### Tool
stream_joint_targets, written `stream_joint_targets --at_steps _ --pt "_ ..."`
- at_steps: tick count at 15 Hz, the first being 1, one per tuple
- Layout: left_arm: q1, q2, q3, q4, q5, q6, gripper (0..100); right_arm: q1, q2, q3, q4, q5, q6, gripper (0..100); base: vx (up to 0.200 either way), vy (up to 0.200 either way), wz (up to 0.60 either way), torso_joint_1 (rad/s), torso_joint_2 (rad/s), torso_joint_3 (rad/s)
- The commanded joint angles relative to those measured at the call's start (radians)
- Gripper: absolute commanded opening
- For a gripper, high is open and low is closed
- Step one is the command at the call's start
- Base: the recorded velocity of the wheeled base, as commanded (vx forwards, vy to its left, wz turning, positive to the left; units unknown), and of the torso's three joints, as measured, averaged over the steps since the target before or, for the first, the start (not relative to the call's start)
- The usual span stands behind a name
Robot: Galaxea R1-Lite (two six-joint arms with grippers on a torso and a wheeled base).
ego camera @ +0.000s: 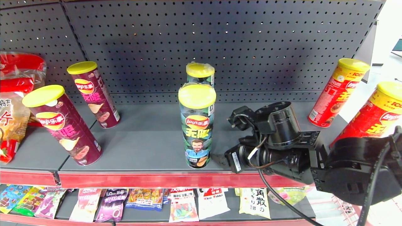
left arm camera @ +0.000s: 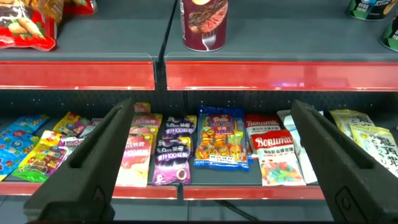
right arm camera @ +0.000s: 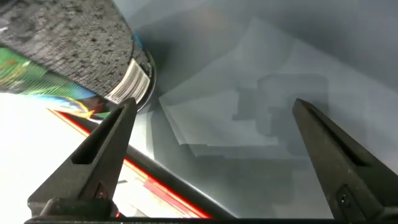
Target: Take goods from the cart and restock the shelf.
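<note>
My right gripper [right arm camera: 213, 112] hangs released beside green can [ego camera: 197, 125], upright at shelf [ego camera: 147, 141] front, prob. for display; left gripper [left arm camera: 211, 109] spread, empty.

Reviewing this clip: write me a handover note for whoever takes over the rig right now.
Left gripper: jaws open, empty, facing the candy bags on the lower shelf.
Right gripper: jaws open, empty, low over the upper shelf, beside the front green chip can.
Things: that can stands upright near the shelf's front edge, a second green can behind it; purple cans to its left, red cans to its right.
Done: front green can looks placed and released.
To do: draw the right arm clear, fetch more goods from the cart.
</note>
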Motion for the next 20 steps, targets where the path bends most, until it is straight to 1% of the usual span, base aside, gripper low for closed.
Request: stream_joint_targets --at_steps 1,4,20 --pt "0.0 0.001 0.0 0.0 0.0 -0.002 100 0.004 0.001 -0.003 0.0 -0.012 0.0 100 0.0 0.0 0.0 0.0 0.0 0.0" --pt "0.0 0.001 0.0 0.0 0.0 -0.002 100 0.019 0.004 -0.005 0.0 -0.015 0.0 100 0.0 0.0 0.0 0.0 0.0 0.0" --pt "0.0 0.001 0.0 0.0 0.0 0.0 100 0.031 0.013 -0.028 0.001 -0.027 -0.002 100 0.0 0.0 0.0 0.0 0.0 0.0"
